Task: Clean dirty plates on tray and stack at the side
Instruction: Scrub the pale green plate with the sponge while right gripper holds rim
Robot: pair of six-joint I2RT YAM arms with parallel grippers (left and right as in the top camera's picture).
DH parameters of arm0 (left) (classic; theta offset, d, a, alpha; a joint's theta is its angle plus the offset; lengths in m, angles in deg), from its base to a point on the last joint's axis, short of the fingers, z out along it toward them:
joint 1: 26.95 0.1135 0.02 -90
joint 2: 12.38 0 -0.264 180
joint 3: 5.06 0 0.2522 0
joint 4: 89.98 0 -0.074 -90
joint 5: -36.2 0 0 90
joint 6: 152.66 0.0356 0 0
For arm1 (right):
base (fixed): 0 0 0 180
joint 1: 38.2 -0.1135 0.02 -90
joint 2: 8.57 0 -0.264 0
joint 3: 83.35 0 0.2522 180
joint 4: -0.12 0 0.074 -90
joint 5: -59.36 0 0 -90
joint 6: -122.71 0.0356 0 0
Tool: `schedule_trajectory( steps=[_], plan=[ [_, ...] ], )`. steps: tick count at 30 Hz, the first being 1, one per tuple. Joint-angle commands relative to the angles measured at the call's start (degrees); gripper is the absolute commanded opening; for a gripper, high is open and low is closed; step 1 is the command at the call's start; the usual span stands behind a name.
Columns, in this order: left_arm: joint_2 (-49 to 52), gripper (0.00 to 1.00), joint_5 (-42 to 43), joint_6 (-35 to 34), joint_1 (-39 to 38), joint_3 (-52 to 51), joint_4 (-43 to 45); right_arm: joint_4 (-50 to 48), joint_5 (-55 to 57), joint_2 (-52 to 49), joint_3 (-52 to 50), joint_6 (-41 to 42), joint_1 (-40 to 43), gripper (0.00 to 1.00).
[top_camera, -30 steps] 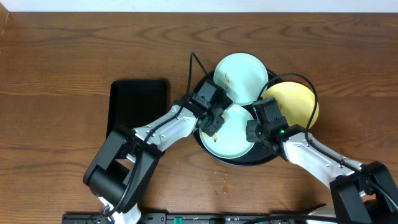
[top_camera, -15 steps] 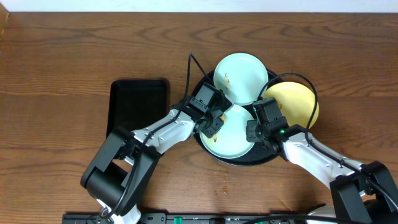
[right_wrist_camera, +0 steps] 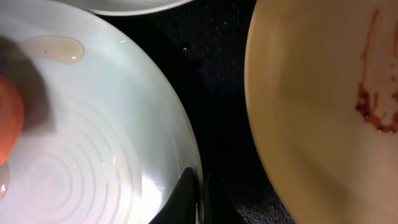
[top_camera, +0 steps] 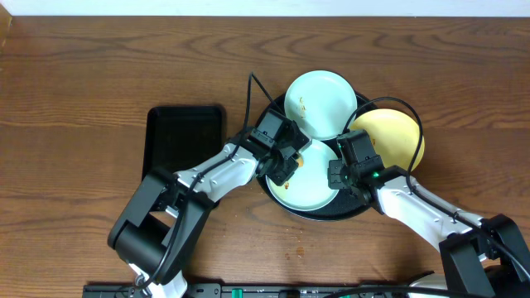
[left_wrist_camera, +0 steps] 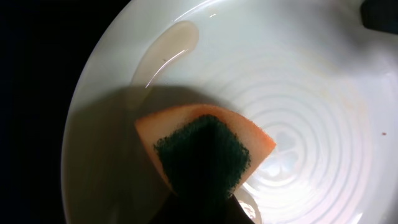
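Left pincer [top_camera: 285, 168] nudged back, sponge [left_wrist_camera: 202, 149] on plate [top_camera: 311, 190]

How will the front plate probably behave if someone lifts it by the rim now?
The front plate looks glazed and carries a clear puddle, so it is probably slippery, and the liquid may run when tilted. It appears stiff, ceramic-like, likely fragile if dropped. The sponge on it may drag it sideways.

Robot lab bench, tabletop manipulation setup.
Left arm [top_camera: 211, 175] and right arm [top_camera: 414, 207] are set at a wood-grain table [top_camera: 83, 74]; a loose cable [top_camera: 253, 87] is seen, 3 plates [top_camera: 319, 103] are staged on 1 black tray [top_camera: 352, 212].
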Motion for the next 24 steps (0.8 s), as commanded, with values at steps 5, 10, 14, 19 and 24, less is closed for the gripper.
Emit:
schedule_trajectory(
  steps=[5, 10, 14, 19, 24],
  plan=[
    [7.80, 0.07, 5.97, -1.60, -0.70, -3.80, -2.75, 0.42, 0.76, -0.92, -0.46, -0.20, 0.04, 0.01],
    [7.82, 0.08, 6.21, -2.71, -0.70, -3.80, -4.37, 0.44, 0.74, -0.92, -0.46, -0.20, 0.04, 0.01],
    [7.87, 0.07, 6.21, -2.93, -0.70, -3.80, -5.40, 0.44, 0.74, -0.92, -0.46, -0.20, 0.04, 0.01],
    [7.87, 0.08, 6.23, -3.65, -0.70, -3.82, -6.23, 0.46, 0.74, -0.92, -0.46, -0.20, 0.04, 0.01],
    [7.89, 0.07, 6.27, -5.35, -0.70, -3.98, -6.36, 0.48, 0.57, -0.90, -0.46, -0.20, 0.04, 0.01]
  ],
)
